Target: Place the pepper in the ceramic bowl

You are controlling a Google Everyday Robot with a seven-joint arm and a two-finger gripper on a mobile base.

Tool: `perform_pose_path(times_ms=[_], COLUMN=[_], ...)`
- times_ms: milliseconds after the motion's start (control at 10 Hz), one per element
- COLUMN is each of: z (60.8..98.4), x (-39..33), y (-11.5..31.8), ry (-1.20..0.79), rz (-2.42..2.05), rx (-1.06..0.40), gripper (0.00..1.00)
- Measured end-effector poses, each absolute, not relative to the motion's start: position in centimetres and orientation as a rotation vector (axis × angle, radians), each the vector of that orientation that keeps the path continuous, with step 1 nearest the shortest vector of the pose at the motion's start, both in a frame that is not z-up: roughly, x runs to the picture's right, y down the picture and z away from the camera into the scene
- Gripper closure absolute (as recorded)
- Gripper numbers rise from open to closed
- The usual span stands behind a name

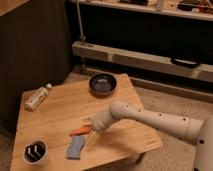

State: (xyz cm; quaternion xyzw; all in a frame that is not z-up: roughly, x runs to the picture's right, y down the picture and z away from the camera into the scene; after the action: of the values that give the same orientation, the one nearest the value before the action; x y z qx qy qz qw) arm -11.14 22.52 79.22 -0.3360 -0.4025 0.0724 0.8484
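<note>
Low wooden table (60,112), dark shelving behind.
- Gripper (93,128): low over the table's middle, I judge for the pick. I cannot tell whether it is closed.
- Pepper (80,131): lying flat, at the gripper's tip.
- Ceramic bowl (102,84): beyond the gripper, well apart, awaiting the pepper.
- Blue cloth (76,148): near, in front.

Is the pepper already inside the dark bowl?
No, the pepper lies on the wooden table beside the gripper, well apart from the ceramic bowl.
</note>
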Motion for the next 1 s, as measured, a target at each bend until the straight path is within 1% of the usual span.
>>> perform_pose_path(times_ms=[700, 800, 900, 1000], z=[80.7, 80.9, 81.0, 81.0], x=[-10.1, -9.9, -9.7, -9.5], y=[22.6, 22.6, 22.5, 22.4], ry=[-0.819, -0.817, -0.815, -0.817], rz=[0.171, 0.178, 0.183, 0.186], rx=[-0.720, -0.725, -0.727, -0.731], gripper=[0.20, 0.24, 0.33, 0.45])
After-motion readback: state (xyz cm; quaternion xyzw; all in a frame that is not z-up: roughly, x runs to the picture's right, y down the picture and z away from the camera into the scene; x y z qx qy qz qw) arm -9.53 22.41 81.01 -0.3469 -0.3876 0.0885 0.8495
